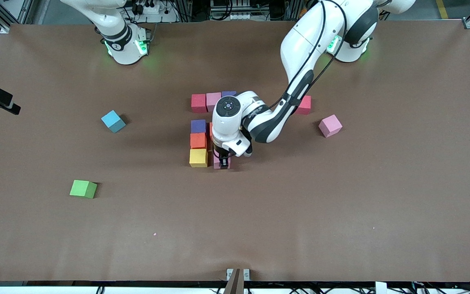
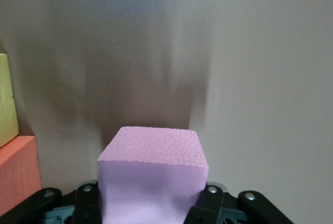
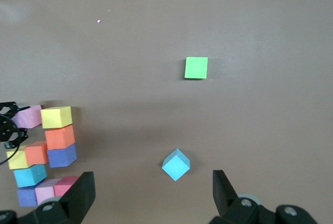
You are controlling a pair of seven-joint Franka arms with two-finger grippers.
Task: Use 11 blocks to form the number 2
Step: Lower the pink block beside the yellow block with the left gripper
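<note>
My left gripper (image 1: 222, 162) is shut on a pink block (image 2: 153, 174), held low right beside the yellow block (image 1: 198, 157) at the near end of the half-built number 2. That yellow one heads a column with an orange block (image 1: 198, 140) and a purple block (image 1: 198, 126). Farther from the front camera lie red (image 1: 198, 103), pink (image 1: 213, 101) and purple blocks, partly hidden by the arm. My right gripper (image 3: 152, 195) hangs open high over the table, at the left edge of the front view. It looks down on a loose light blue block (image 3: 176, 164).
A green cube (image 1: 83, 189) lies toward the right arm's end, nearer the front camera than the light blue block (image 1: 113, 121). Toward the left arm's end lie a loose pink block (image 1: 330, 125) and a reddish block (image 1: 304, 105). The left arm's forearm and wrist reach over the figure.
</note>
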